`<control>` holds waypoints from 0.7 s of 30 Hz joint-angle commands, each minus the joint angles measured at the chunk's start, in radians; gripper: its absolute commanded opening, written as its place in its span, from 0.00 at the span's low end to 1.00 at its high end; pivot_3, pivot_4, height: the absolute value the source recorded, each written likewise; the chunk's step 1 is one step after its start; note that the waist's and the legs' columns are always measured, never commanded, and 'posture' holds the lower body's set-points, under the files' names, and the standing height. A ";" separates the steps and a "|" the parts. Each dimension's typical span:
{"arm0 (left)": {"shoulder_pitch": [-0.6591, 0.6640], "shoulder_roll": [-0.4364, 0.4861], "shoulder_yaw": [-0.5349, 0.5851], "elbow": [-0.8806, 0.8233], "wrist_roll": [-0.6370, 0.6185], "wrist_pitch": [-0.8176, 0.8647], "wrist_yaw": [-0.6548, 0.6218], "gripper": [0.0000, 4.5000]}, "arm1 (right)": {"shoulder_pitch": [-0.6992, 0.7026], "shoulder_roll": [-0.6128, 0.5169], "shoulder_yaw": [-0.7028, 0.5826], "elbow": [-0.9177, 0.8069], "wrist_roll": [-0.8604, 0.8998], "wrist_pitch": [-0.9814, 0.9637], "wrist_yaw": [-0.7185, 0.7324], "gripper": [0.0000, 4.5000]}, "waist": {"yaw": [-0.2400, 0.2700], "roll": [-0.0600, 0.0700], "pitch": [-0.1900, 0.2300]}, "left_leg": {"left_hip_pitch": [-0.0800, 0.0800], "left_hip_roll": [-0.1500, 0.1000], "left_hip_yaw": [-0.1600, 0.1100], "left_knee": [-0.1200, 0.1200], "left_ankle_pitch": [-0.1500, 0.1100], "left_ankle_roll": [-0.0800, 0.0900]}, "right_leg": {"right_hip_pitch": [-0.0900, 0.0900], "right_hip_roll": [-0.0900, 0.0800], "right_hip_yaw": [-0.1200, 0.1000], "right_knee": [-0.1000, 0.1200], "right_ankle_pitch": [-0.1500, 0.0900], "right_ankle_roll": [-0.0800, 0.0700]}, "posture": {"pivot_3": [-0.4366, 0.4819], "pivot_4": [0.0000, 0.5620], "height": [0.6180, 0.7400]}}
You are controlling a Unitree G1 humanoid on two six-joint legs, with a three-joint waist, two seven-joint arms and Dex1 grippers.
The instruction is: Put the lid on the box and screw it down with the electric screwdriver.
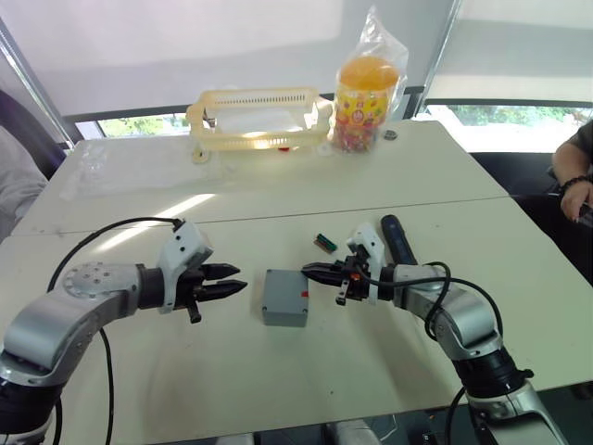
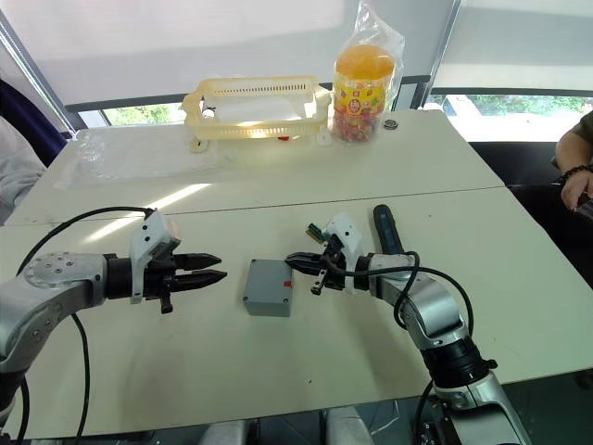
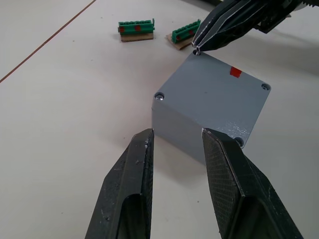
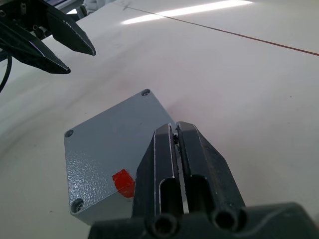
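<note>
Black right end effector [image 1: 310, 272] closed, empty

A cream table [image 1: 278, 371] carries the grey box [image 1: 284, 298] between both jaws. Two green blocks [image 3: 135, 30] and the electric screwdriver [image 1: 400, 243] lie beyond the right jaws.

Your left gripper [image 1: 236, 280] hovers low over the table with its forearm reaching in from the left, its two black fingers [image 3: 130, 189] parted with a clear gap. Your right gripper [image 1: 308, 272] points back toward it, elbow bent, fingers [image 4: 164, 169] pressed together with nothing between them.
</note>
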 commanded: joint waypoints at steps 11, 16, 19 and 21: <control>-0.055 -0.037 -0.029 0.004 -0.013 -0.004 0.002 0.34 | -0.051 -0.052 -0.035 -0.038 0.003 0.002 0.039 0.78 | 0.003 0.000 0.000 | 0.000 0.000 0.000 0.000 0.000 0.000 | 0.000 0.000 0.000 0.000 0.000 0.000 | 0.48 0.27 1.00; -0.103 -0.064 -0.054 0.004 -0.016 0.001 -0.003 0.34 | -0.063 -0.144 -0.146 -0.114 0.095 0.116 0.051 0.78 | 0.004 0.000 0.000 | 0.000 0.000 0.000 0.001 0.000 0.000 | 0.000 0.000 0.000 0.000 0.000 0.000 | 0.48 0.27 1.00; -0.167 -0.030 -0.082 -0.010 -0.026 -0.015 -0.084 0.34 | -0.135 -0.346 -0.290 -0.138 0.201 0.378 0.064 0.84 | 0.005 0.001 0.001 | -0.001 0.000 0.000 0.001 0.000 0.000 | 0.000 0.000 0.000 0.000 0.000 0.000 | 0.48 0.27 1.00; -0.193 -0.018 -0.100 -0.024 -0.032 -0.018 -0.119 0.34 | -0.154 -0.460 -0.306 -0.134 0.219 0.467 0.079 0.97 | 0.010 0.001 0.001 | -0.001 -0.001 0.000 0.001 0.000 0.000 | 0.000 -0.001 0.000 0.000 0.000 0.000 | 0.48 0.27 1.00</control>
